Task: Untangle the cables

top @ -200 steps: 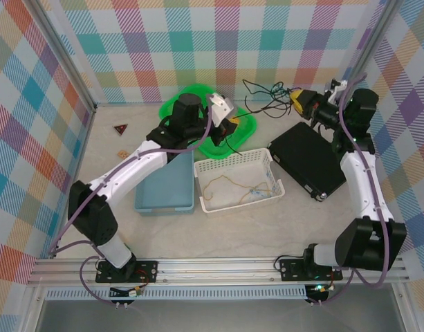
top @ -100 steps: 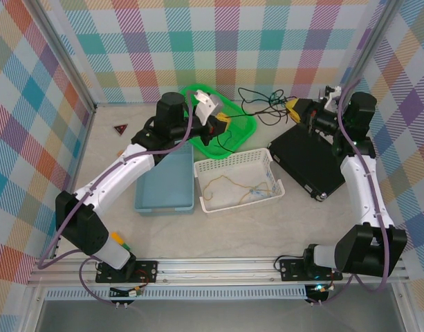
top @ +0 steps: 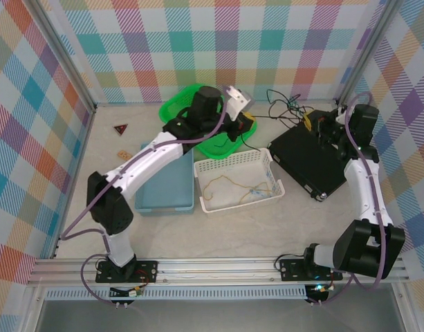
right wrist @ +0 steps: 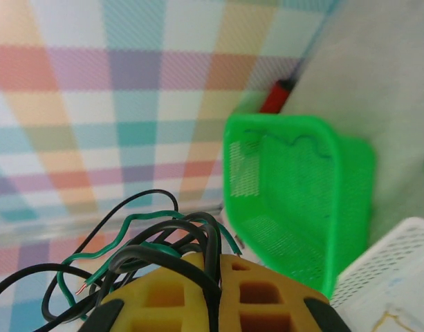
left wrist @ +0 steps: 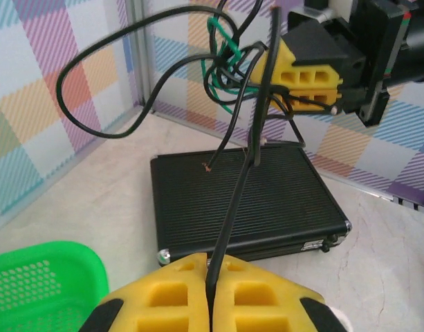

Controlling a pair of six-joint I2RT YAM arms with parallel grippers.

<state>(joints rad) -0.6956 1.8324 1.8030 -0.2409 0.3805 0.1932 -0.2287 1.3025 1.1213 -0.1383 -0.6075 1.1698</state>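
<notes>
Left gripper (left wrist: pixel 212 266) pinches one black strand of the cables (left wrist: pixel 229 69), drawn up to a knot held in the air by the right gripper (left wrist: pixel 270 81), its yellow fingers clamped on the tangle. Beneath the knot lies a black case (left wrist: pixel 246 200), with a green basket (left wrist: pixel 39 277) beside it.

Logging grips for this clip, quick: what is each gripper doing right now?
Left gripper: shut on a black cable.
Right gripper: shut on the tangle of cables.
</notes>
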